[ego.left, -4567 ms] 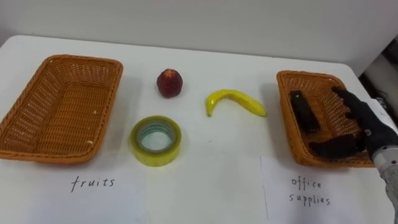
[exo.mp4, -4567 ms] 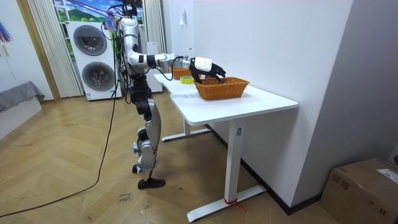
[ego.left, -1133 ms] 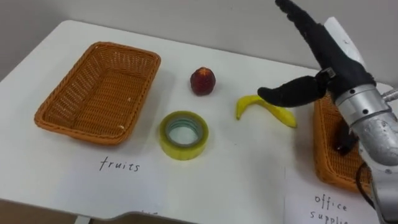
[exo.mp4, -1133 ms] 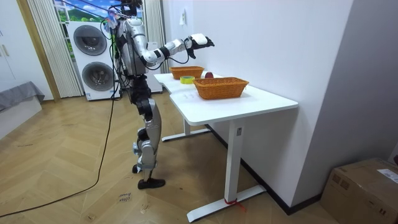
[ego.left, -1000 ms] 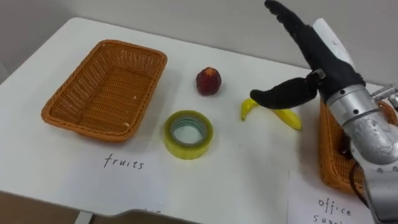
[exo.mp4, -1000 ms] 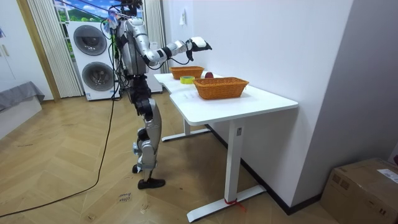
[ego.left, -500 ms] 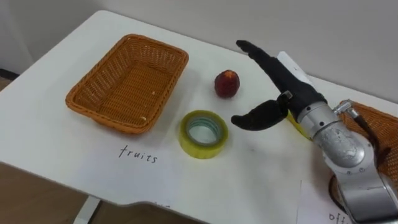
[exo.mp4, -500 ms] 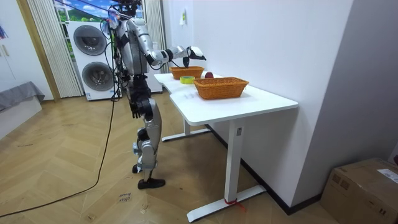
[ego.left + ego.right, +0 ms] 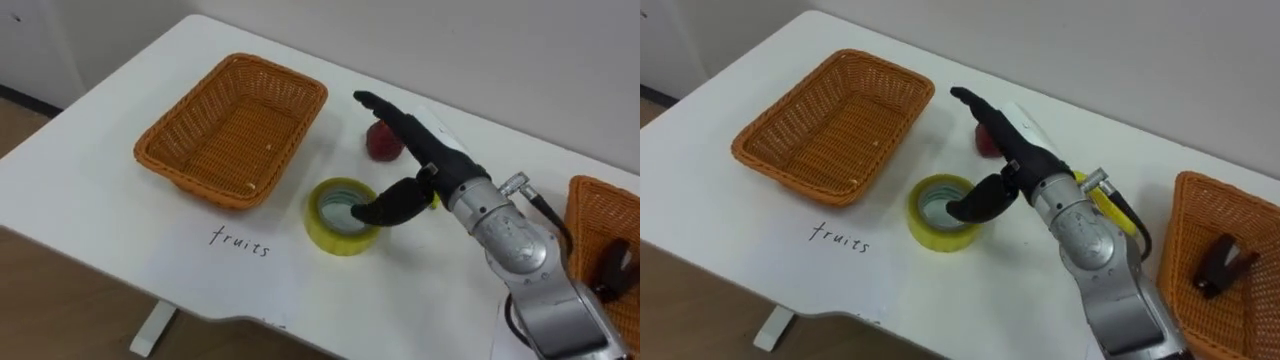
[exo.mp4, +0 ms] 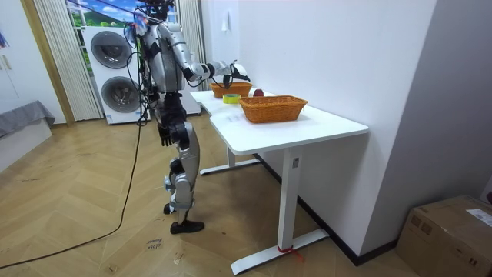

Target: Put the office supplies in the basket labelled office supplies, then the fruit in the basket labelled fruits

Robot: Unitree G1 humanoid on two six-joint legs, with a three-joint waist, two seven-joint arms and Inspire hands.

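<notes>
The robot's right hand [image 9: 415, 165] hovers spread and empty, thumb over the yellow tape roll [image 9: 338, 215] just beneath it. A red fruit [image 9: 378, 143] sits beyond its fingers and a banana [image 9: 1116, 210] behind its wrist. The fruit basket [image 9: 190, 178] to its left looks bare. One dark item [image 9: 1222, 262] lies in the office-supplies basket [image 9: 1215, 185]. Most sorting looks undone.

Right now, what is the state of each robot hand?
Right robot hand: open, over the yellow tape roll, holding nothing.
Left robot hand: by its side, open, holding nothing.
</notes>
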